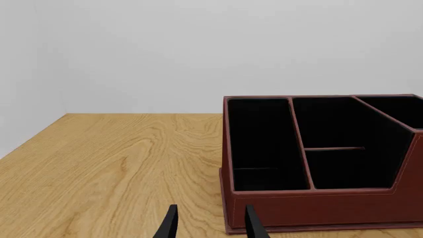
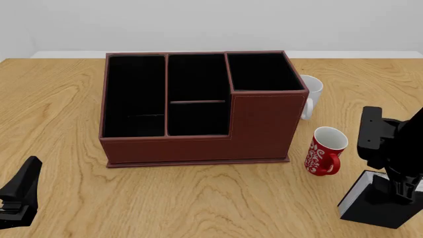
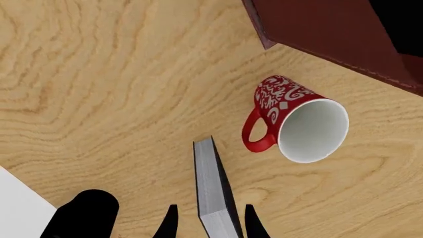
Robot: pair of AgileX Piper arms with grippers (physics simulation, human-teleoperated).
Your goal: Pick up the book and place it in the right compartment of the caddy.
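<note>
The black book (image 2: 377, 208) with white page edges stands on edge on the table at the front right; it also shows in the right wrist view (image 3: 213, 191). My right gripper (image 2: 396, 191) is lowered over it, open, one finger on each side of the book's top (image 3: 210, 225). The reddish-brown caddy (image 2: 198, 146) stands at the table's middle; its taller right compartment (image 2: 261, 72) is empty. My left gripper (image 2: 21, 196) is open and empty at the front left, facing the caddy's left end (image 1: 317, 208).
A red patterned mug (image 2: 324, 151) stands between the caddy and the book, close to my right arm; it also shows in the right wrist view (image 3: 297, 119). A white mug (image 2: 312, 91) stands against the caddy's right wall. The table's front edge is near the book.
</note>
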